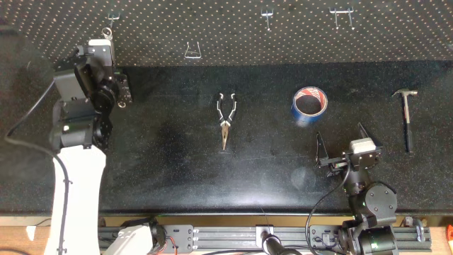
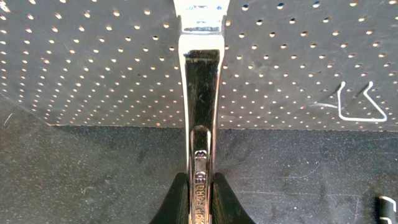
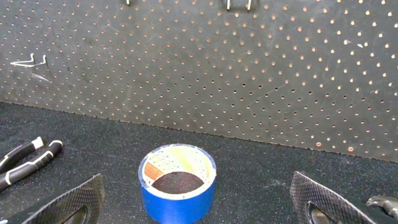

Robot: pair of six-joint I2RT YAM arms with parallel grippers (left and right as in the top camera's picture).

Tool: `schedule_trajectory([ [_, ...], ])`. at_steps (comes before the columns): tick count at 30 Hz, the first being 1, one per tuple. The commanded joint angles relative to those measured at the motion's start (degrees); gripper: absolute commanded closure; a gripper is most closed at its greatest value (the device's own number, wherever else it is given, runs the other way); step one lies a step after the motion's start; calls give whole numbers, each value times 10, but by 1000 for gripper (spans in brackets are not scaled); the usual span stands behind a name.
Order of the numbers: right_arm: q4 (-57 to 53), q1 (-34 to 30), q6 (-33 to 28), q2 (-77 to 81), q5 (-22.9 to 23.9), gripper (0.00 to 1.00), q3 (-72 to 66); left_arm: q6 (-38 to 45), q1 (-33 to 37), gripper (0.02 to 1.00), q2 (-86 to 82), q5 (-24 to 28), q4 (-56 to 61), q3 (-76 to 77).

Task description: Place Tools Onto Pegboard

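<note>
Noted left hand [image 2: 200, 190] clamped on wrench [image 2: 200, 93] handle, head up at far-left pegboard [image 2: 93, 62]; judged stiff, slick chrome, prone to pivot; keep grip low on handle; right hand [image 1: 343, 142] apart, just near of tape [image 3: 178, 183].

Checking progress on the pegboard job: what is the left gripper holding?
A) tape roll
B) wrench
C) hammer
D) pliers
B: the left gripper is shut on a shiny wrench in front of the pegboard, while the hammer, tape roll and pliers lie on the table.
</note>
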Motion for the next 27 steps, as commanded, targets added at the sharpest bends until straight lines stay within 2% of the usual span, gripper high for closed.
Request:
schedule_trajectory([
  [1,-2,-2,-8,-4,1,25,-2,-5,1,989,27,-26,31,-2],
  [7,-2,-2,-8,-4,1,25,-2,-5,1,989,56,-26,56,-2],
  [14,-2,-2,-8,-4,1,25,-2,-5,1,989,-27,-26,32,-2],
  [18,-2,-2,-8,-4,1,25,-2,-5,1,991,-30,-71,34,-53],
  [27,-2,-2,-8,-4,1,25,-2,-5,1,989,-9,-71,73,-54],
])
